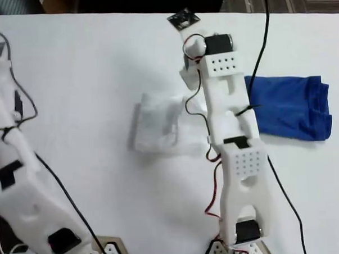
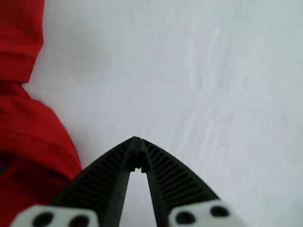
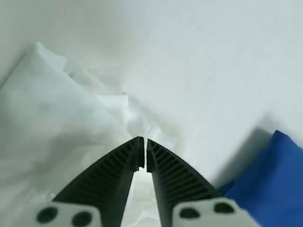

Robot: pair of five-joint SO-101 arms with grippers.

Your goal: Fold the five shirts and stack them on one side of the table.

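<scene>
A folded white shirt [image 1: 155, 127] lies near the middle of the white table [image 1: 88, 68]. A folded blue shirt [image 1: 292, 107] sits to its right. My right arm [image 1: 230, 107] stretches between the two, its wrist over the white shirt's far right corner. My right gripper [image 3: 140, 147] is shut, its tips just above the rumpled edge of the white shirt [image 3: 47, 118], with the blue shirt [image 3: 272, 189] to one side. My left gripper [image 2: 137, 147] is shut over bare tabletop, close beside a red shirt [image 2: 23, 142]. My left arm [image 1: 14, 167] stands at the table's left edge.
Black cables [image 1: 262, 50] trail from the right arm past the blue shirt's left side. Open tabletop lies between the two arms and along the far left. The table's far edge [image 1: 125, 13] meets a dark floor.
</scene>
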